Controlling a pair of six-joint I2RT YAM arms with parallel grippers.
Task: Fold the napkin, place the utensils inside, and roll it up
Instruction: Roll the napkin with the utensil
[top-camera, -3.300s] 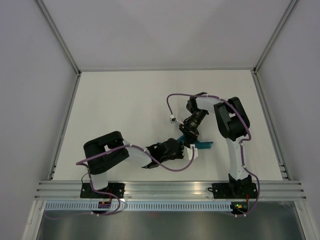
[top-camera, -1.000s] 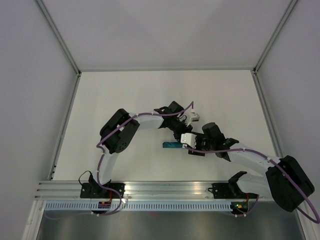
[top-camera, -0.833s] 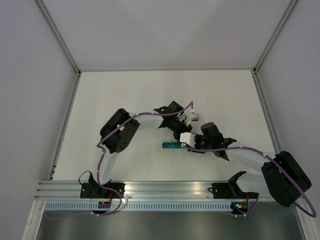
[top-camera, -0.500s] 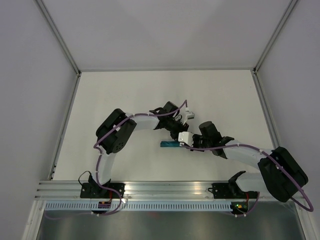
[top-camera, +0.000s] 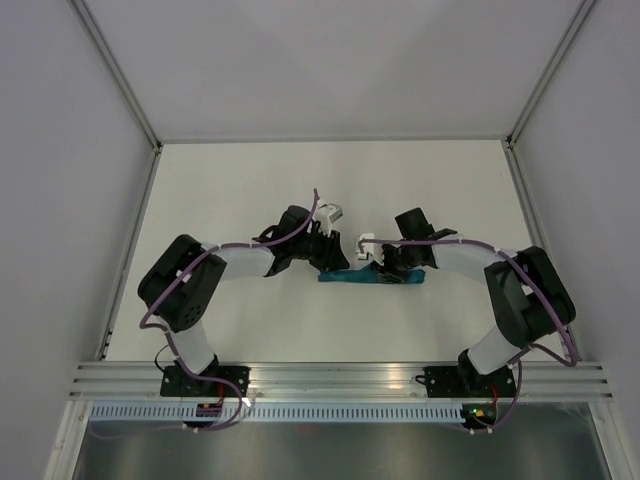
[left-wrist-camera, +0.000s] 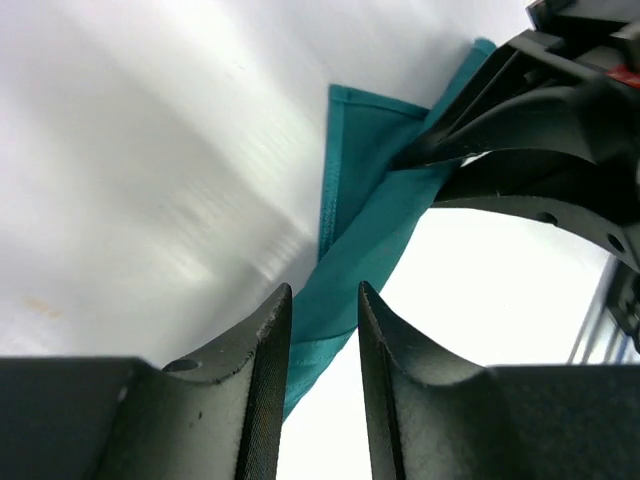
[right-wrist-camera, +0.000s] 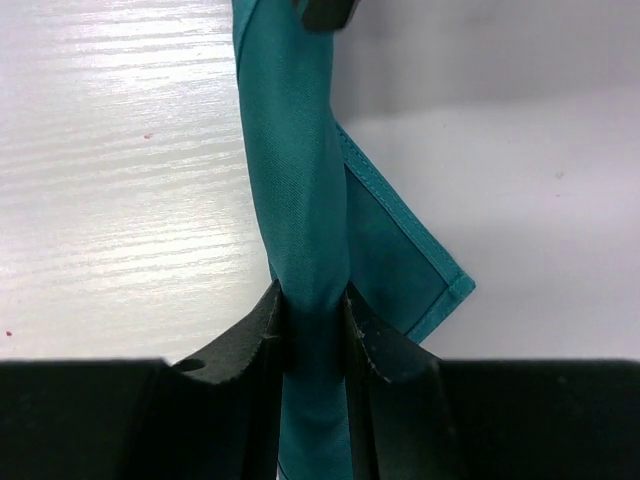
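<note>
The teal napkin (top-camera: 352, 279) lies on the white table as a narrow roll, with one loose corner (right-wrist-camera: 440, 285) sticking out. The utensils are hidden. My right gripper (top-camera: 385, 264) is shut on the roll (right-wrist-camera: 295, 150), which fills the gap between its fingers (right-wrist-camera: 312, 290). My left gripper (top-camera: 337, 263) faces it from the left. Its fingers stand a little apart (left-wrist-camera: 325, 290), and the napkin's end (left-wrist-camera: 365, 230) runs past the left finger without filling the gap. The right gripper's black fingers (left-wrist-camera: 520, 120) show at the far end of the cloth.
White walls enclose the table (top-camera: 250, 190) at the back and sides. A metal rail (top-camera: 340, 378) runs along the near edge, where both arm bases are bolted. Purple cables loop over each arm above the napkin.
The right gripper has shut on the roll. Both arms swung outward, so the grippers face each other across it. The roll has shifted a little to the back.
</note>
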